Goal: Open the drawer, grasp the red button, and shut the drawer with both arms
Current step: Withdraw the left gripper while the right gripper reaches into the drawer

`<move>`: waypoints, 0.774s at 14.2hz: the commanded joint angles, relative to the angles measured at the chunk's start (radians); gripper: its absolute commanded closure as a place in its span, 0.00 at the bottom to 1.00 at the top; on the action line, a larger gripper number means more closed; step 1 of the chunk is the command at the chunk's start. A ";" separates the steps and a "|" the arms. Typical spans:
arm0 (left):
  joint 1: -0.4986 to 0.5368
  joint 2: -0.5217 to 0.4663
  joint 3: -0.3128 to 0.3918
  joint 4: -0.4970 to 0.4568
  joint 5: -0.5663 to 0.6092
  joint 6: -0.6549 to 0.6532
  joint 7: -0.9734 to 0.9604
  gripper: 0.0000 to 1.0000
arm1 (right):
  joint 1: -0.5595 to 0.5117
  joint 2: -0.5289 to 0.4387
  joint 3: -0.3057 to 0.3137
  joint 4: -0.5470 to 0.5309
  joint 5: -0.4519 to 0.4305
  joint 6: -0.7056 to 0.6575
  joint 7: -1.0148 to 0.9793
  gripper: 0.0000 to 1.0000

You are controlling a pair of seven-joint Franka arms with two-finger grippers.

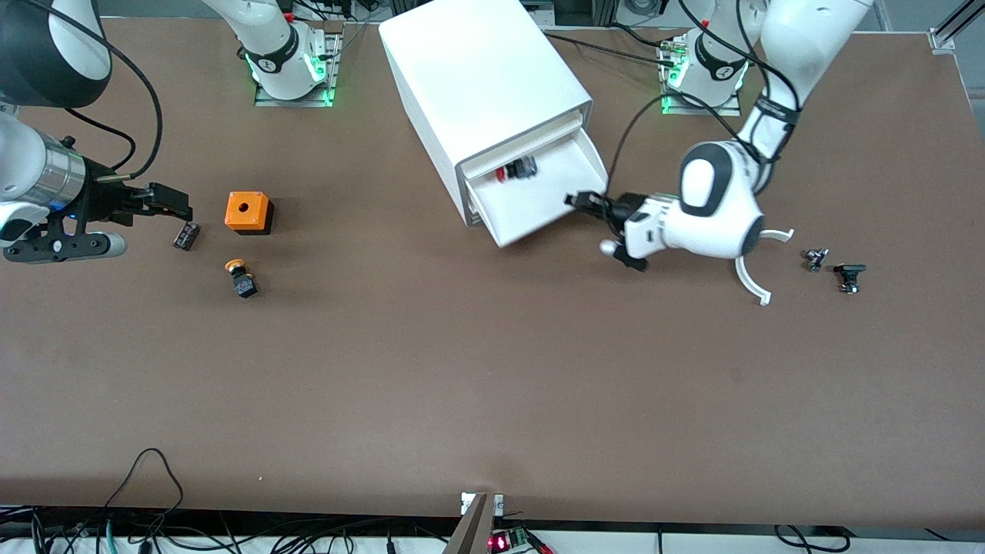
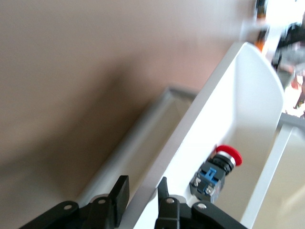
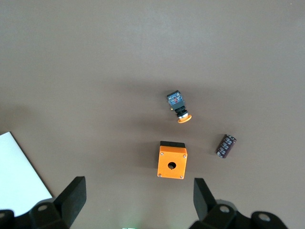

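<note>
Right gripper (image 1: 181,206), black fingers spread wide, hovers over a dark cylinder (image 1: 186,235); matte orange box (image 1: 249,212); glossy white cabinet (image 1: 481,85); its smooth shallow drawer (image 1: 539,201) stands open, holding the red-capped button (image 1: 517,168); left gripper (image 1: 579,201) pinches the drawer's thin wall.

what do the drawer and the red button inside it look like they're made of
Drawer: likely plastic, going by its smooth, thin, evenly white walls with a soft sheen. Button: glossy red cap on a black and blue blocky body, probably moulded plastic; a metal-looking ring under the cap, hard to confirm.
</note>
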 commanded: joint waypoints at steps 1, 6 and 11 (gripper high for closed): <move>-0.009 0.009 0.022 0.028 0.032 0.101 -0.042 0.95 | 0.026 0.012 0.004 0.009 0.017 0.010 -0.019 0.00; 0.024 -0.043 0.046 0.033 0.052 0.144 -0.028 0.00 | 0.197 0.109 0.004 0.066 0.039 0.106 -0.026 0.00; 0.079 -0.166 0.157 0.146 0.173 0.147 -0.030 0.00 | 0.288 0.169 0.041 0.107 0.086 0.197 -0.058 0.00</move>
